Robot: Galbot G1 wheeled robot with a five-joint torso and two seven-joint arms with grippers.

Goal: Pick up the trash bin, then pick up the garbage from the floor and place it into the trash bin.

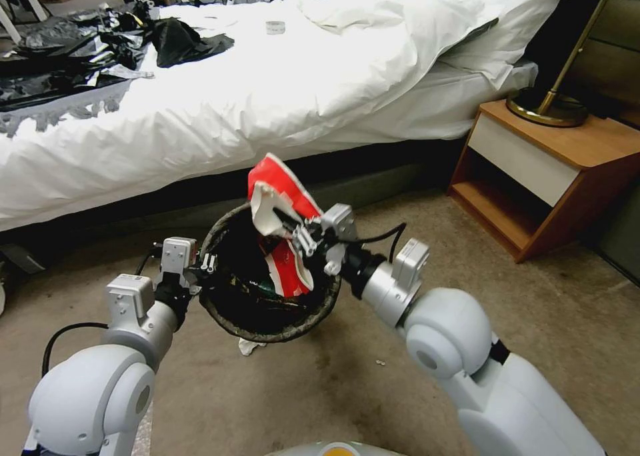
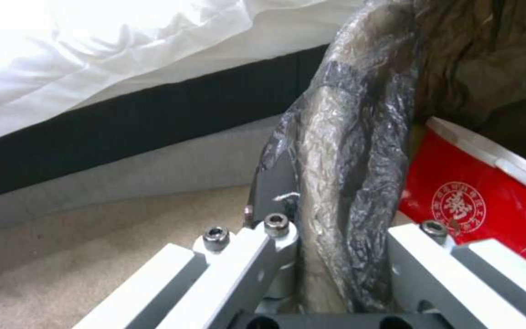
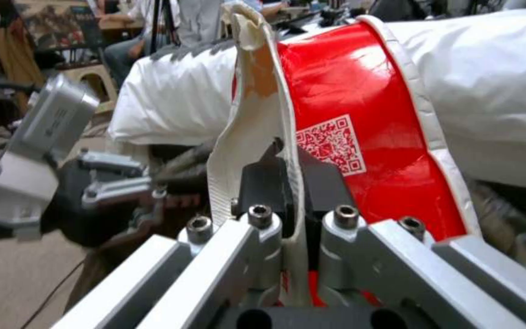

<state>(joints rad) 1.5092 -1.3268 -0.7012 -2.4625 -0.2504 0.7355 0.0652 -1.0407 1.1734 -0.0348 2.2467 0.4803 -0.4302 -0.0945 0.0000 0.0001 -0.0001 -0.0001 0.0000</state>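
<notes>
The trash bin (image 1: 270,331), lined with a dark bag, hangs above the carpet in front of me. My left gripper (image 1: 208,264) is shut on its near-left rim; in the left wrist view the fingers clamp the bag-covered rim (image 2: 348,192). My right gripper (image 1: 293,233) is shut on a piece of garbage, a red-and-white paper packaging (image 1: 281,184), held over the bin's mouth with its lower end dipping inside. The right wrist view has both pads (image 3: 263,183) pinching the packaging's white edge (image 3: 360,114). The packaging (image 2: 476,192) also appears just past the rim in the left wrist view.
A bed (image 1: 280,89) with white bedding runs across the back, black bags (image 1: 180,39) piled on it. A wooden nightstand (image 1: 547,169) with a brass lamp (image 1: 553,103) stands at the right. A small white scrap (image 1: 250,346) lies on the carpet under the bin.
</notes>
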